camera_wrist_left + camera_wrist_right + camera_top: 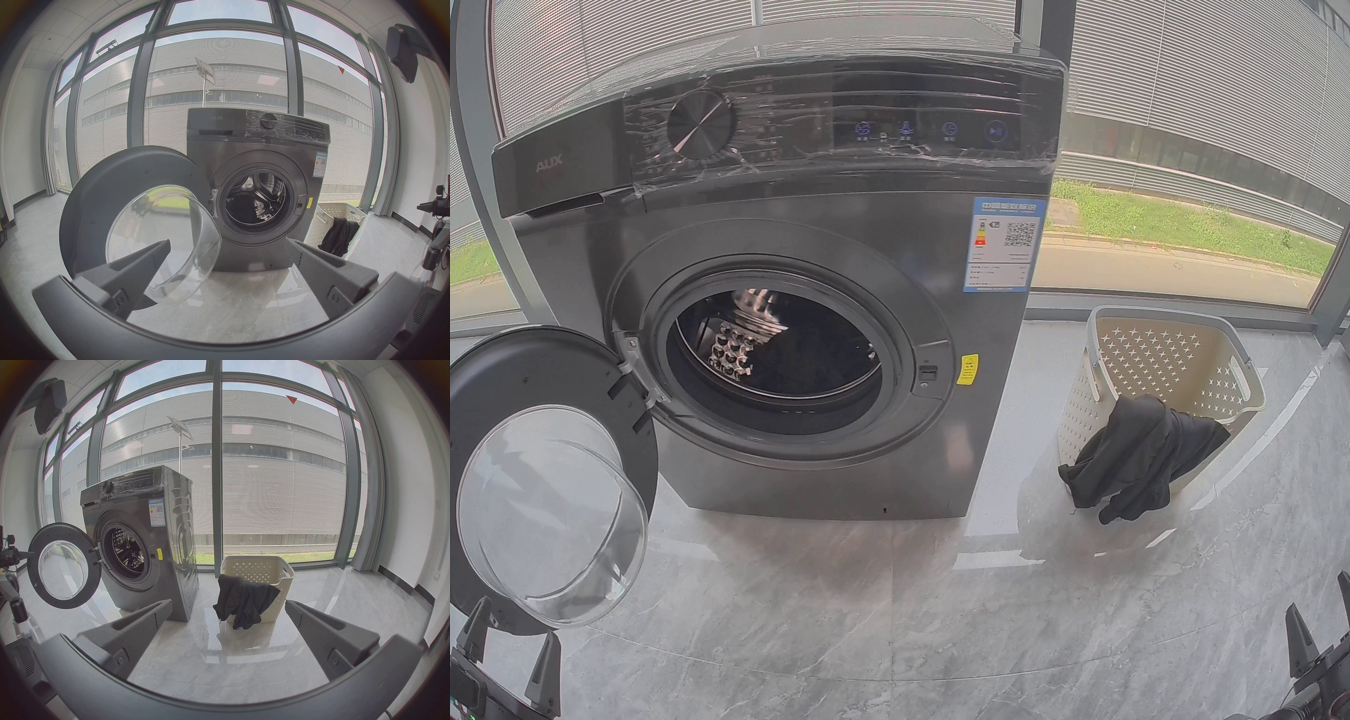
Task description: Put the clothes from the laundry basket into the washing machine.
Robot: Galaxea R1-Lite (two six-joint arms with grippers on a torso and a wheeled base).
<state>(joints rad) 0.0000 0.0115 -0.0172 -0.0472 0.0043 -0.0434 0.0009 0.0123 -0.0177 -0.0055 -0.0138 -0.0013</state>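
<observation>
The grey washing machine point(825, 281) stood with its round door point(544, 478) swung wide, the drum too dark to show whether anything lay inside. Beside it, on the robot's right, the white laundry basket point(1172, 356) carried a black garment point(1139, 455) draped over its front rim. The left gripper point(227, 243) and right gripper point(228, 603) hung wide and empty, well apart from the basket. The loading appeared barely begun, if at all.
</observation>
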